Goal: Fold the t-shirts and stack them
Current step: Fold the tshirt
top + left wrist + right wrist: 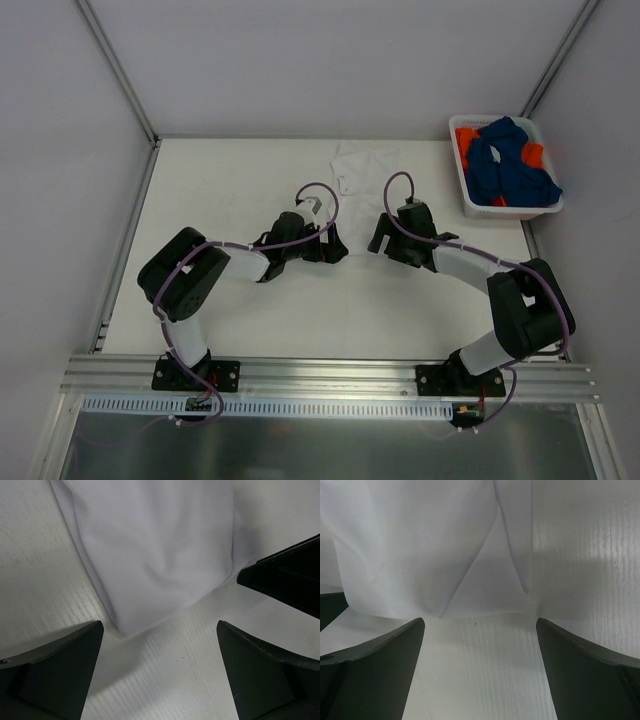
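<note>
left pincer [336,244] and right pincer [379,236] both gape apart at the near edge of the white t-shirt [363,172] on the tabletop [225,185].

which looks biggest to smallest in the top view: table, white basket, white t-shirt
1. table
2. white basket
3. white t-shirt, smaller than the basket, though its near edge is partly hidden

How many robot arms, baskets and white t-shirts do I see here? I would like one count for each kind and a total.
Robot arms: 2, left arm and right arm
Baskets: 1
White t-shirts: 1
Total: 4
The blue and orange clothes in the basket are too tangled to count.
</note>
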You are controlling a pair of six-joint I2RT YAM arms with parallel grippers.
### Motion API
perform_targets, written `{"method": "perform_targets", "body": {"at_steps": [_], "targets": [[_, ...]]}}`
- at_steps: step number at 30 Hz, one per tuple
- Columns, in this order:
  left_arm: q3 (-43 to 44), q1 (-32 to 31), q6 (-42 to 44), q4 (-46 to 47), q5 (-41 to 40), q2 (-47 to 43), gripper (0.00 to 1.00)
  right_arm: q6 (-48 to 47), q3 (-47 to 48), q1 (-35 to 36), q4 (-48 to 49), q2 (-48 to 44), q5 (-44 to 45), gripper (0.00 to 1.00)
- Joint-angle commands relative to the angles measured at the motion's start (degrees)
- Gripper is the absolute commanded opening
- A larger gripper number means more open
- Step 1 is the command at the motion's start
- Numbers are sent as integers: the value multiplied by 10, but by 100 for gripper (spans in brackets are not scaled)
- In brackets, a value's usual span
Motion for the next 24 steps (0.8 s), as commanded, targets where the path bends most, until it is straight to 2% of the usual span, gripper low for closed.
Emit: {"method": "perform_targets", "body": {"at_steps": [1,16,24], "targets": [[19,6,13,-1,-8,14,99,7,30,-2,31,15,7,99],[40,12,13,-21,-5,30,99,-3,38,-10,37,39,13,99],[45,12,13,-28,-1,44,95,0,35,-10,53,59,12,98]]}}
